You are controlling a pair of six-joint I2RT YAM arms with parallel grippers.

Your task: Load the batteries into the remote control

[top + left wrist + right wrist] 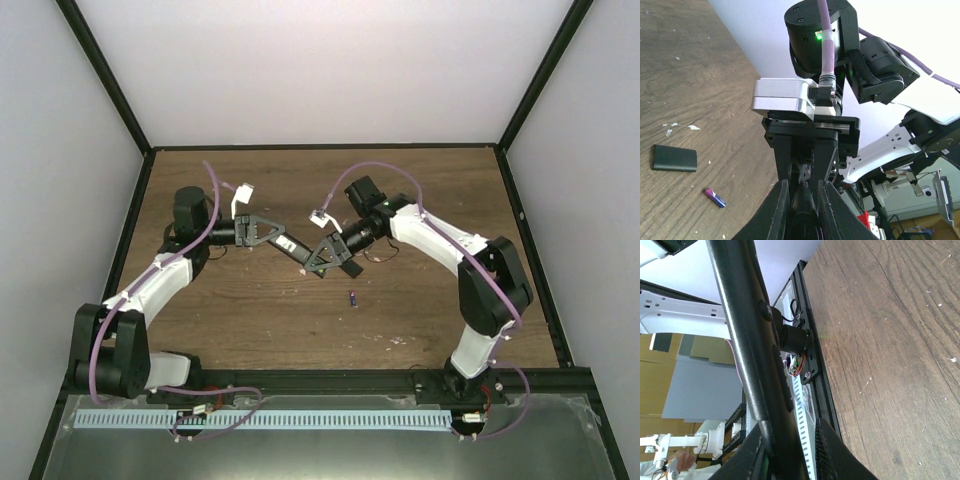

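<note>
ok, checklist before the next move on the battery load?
1. Left gripper shut on the remote control: ok.
2. Right gripper clamped: not ok; the remote runs between its fingers.
3. Cover off, lying on the table: ok.
4. Purple battery loaded: not ok, loose on the table near the cover.
5. Green battery located: cannot tell, none seen on the table.
6. Battery bay facing: cannot tell.
</note>
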